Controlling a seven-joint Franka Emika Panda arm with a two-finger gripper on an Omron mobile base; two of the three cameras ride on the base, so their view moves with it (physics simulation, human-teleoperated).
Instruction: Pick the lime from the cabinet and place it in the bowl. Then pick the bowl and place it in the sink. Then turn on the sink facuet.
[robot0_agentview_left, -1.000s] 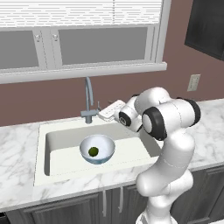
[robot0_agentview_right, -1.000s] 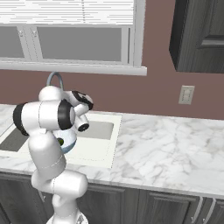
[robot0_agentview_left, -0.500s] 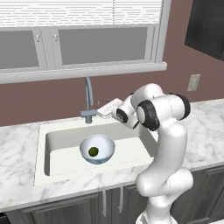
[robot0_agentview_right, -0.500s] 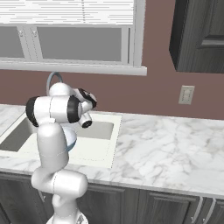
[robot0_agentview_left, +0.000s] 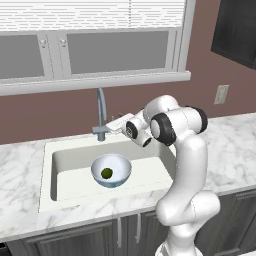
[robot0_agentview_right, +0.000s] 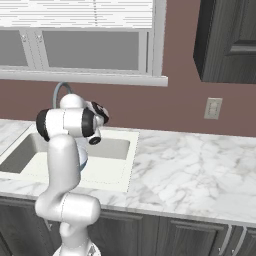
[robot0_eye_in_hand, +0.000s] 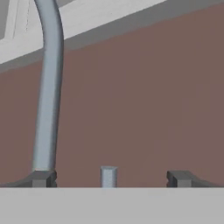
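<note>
The bowl (robot0_agentview_left: 111, 170) stands in the sink (robot0_agentview_left: 60, 165) with the small dark green lime (robot0_agentview_left: 106, 173) inside it. Behind the basin rises the faucet (robot0_agentview_left: 101, 107), a slim grey gooseneck. My gripper (robot0_agentview_left: 116, 123) hovers just right of the faucet's base, above the sink's back rim. In the hand view the spout (robot0_eye_in_hand: 48, 87) climbs at the left and the small lever (robot0_eye_in_hand: 108, 176) stands between my fingertips (robot0_eye_in_hand: 41, 178), which are wide apart; the gripper (robot0_eye_in_hand: 109, 179) is open. The dark cabinet (robot0_agentview_right: 227, 40) hangs at the upper right. My arm hides most of the bowl (robot0_agentview_right: 83, 159) in the right base view.
A window with a sill (robot0_agentview_left: 95, 80) runs along the brown wall behind the faucet. A marble counter (robot0_agentview_right: 190, 170) stretches to the right of the sink, with a wall outlet (robot0_agentview_right: 213, 108) above it. Dark base cabinets (robot0_agentview_left: 75, 240) sit below.
The hand has moved a little left and back toward the faucet's base, with the elbow swinging along. Bowl and lime have stayed still in the sink.
</note>
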